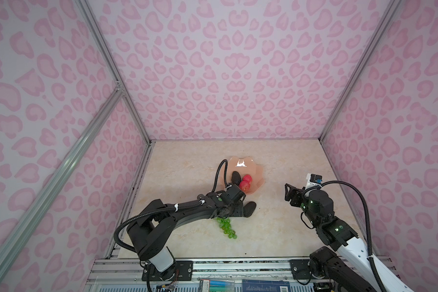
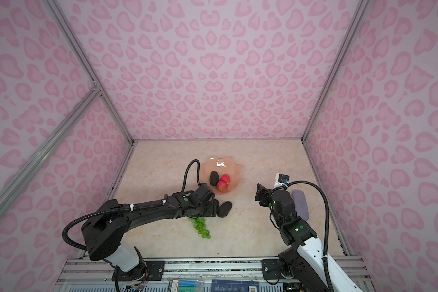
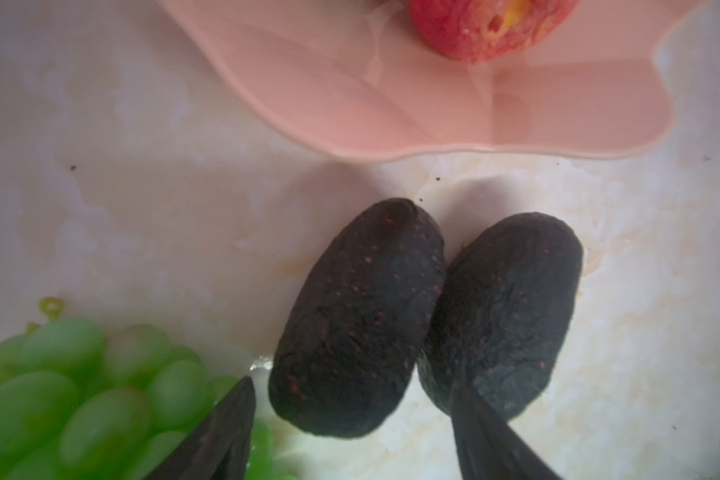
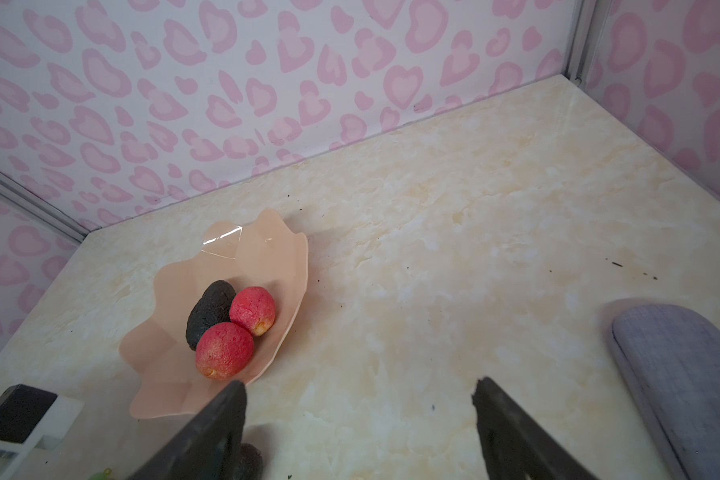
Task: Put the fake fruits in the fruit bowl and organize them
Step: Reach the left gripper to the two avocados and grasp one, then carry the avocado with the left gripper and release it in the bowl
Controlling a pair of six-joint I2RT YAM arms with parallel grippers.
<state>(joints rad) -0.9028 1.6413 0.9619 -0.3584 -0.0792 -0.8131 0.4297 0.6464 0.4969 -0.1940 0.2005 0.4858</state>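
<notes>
Black and bumpy, the first avocado (image 3: 358, 316) lies on the tabletop (image 1: 187, 164) and touches a second avocado (image 3: 504, 307). Both sit just in front of the pink fruit bowl (image 1: 250, 169), which is near the middle of the tabletop. The left gripper (image 3: 350, 384) hangs low over the first avocado. Its jaws are apart, one finger on each side, and they are not squeezing it.

I think the job now is to pick this avocado up. One finger has to slip into the crack where the two avocados touch, so it should go down slowly. If it goes fast it may push the second avocado away. Squeeze across the short way, lift straight up and go over the wavy rim. Put it down in the bare back part of the bowl.

In the bowl there are already a third avocado (image 1: 236, 177) and two red apples (image 1: 247, 178) (image 1: 244, 185), all bunched toward the front rim. The green grapes (image 1: 226, 227) lie toward the front edge, just beside the other finger, and could get caught. The right gripper (image 4: 359, 385) waits in the air on the right with its jaws apart and nothing between them. A purple oblong thing (image 2: 300, 204) lies near the right edge, out of the way.
</notes>
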